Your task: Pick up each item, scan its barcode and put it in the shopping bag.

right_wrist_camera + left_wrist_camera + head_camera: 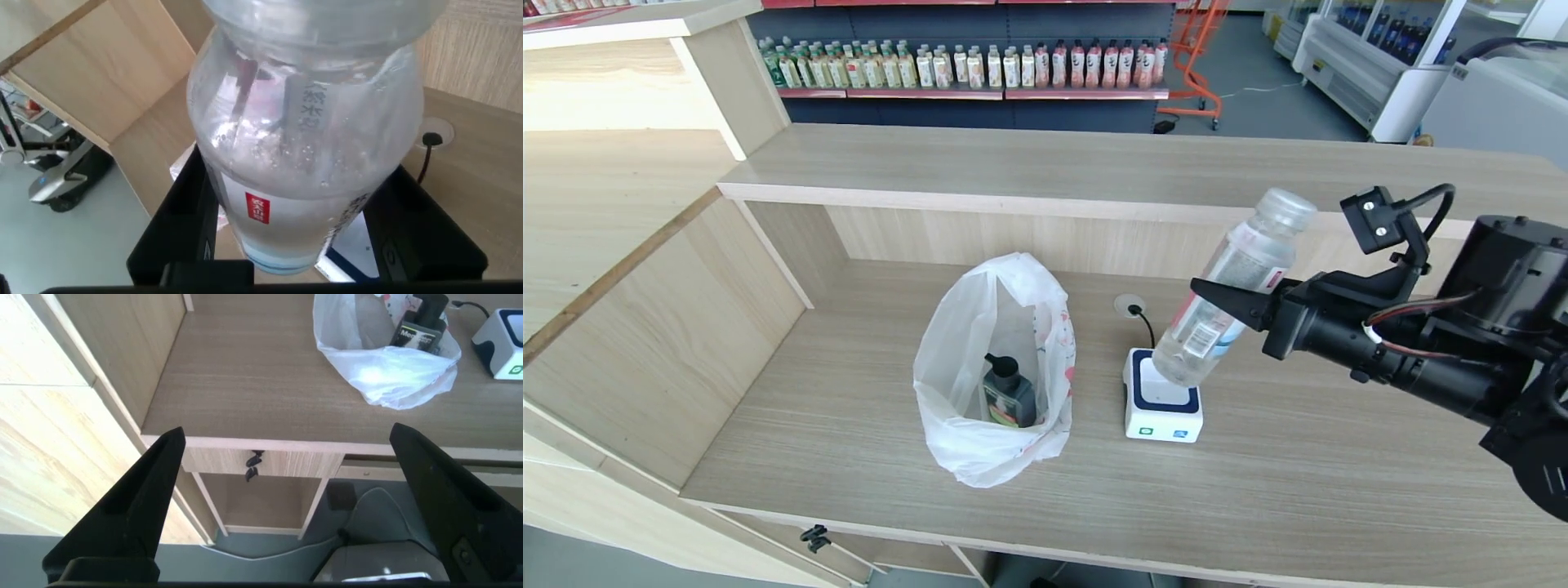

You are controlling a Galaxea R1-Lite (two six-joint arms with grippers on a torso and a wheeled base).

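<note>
A clear water bottle (1227, 291) with a white cap hangs tilted, its base just above the white barcode scanner (1164, 396) on the counter. My right gripper (1232, 300) is shut on the bottle's middle; close up, the water bottle (306, 147) sits between the black fingers (184, 212). The white plastic shopping bag (992, 367) stands open left of the scanner, with a dark pump bottle (1008, 392) inside. My left gripper (286, 510) is open, held high in front of the counter's edge, with the shopping bag (384, 355) and barcode scanner (502, 345) beyond it.
The wooden counter (1258, 490) has a raised back ledge (1094, 175) and a side wall (662, 327) on the left. A cable (1145, 322) runs from the scanner to a grommet hole. Shelves of drinks (964, 65) stand far behind.
</note>
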